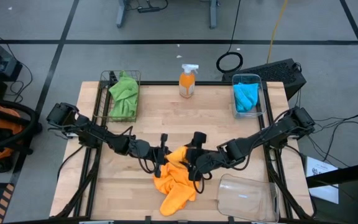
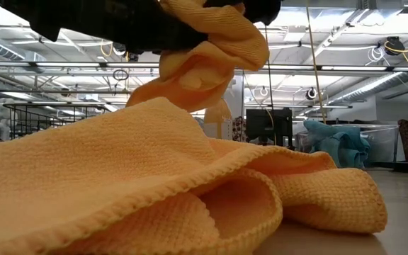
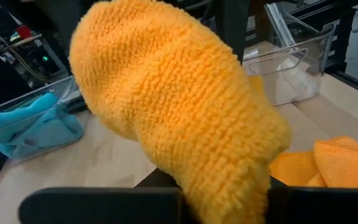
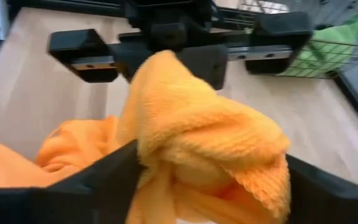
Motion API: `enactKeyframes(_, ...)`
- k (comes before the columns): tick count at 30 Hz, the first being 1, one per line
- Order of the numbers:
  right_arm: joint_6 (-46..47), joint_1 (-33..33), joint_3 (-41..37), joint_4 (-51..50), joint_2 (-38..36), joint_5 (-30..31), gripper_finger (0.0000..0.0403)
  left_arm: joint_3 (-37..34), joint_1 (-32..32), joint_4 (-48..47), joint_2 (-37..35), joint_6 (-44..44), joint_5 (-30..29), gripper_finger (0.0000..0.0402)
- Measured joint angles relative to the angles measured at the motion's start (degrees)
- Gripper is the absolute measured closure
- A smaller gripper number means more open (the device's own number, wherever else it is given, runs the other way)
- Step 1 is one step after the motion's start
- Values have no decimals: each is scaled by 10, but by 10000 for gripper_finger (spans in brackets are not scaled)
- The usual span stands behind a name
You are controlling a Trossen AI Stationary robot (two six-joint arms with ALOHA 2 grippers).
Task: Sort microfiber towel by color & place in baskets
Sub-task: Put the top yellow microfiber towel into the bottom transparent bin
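Observation:
A bunched orange microfiber towel (image 1: 178,157) is lifted between the two grippers at the table's near middle. My left gripper is shut on it. My right gripper faces it from the table's right, open, with its fingers standing wide either side of the towel's tip. More orange towel (image 1: 174,186) lies crumpled on the table just below and fills the low view (image 2: 154,177). Green towels (image 1: 124,93) lie in the black wire basket (image 1: 110,78). Blue towels (image 1: 246,96) lie in a clear basket (image 1: 260,81). My right gripper is closing on a thick, several-layered bunch of the orange towel (image 4: 204,143) between its two fingers, coming in low from the table's right. The bunch bulges out ahead of my left gripper's fingers toward my right gripper. It is held above the table, with the rest hanging slack toward the pile (image 2: 190,92).
An orange spray bottle (image 1: 188,81) stands at the far edge between the two filled baskets. An empty clear basket (image 1: 247,196) sits at the near right corner, close to my right arm. Bare wood lies left of the pile and across the table's middle.

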Motion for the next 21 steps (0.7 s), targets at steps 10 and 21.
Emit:
enactKeyframes(10, -2, -17, 0, 4, 16, -66, 346, -1, 1, -3, 1, -9, 0, 369)
enactKeyframes(21, 37, 19, 0, -76, -27, -48, 388, 0, -16, 16, -1, -40, -56, 230)
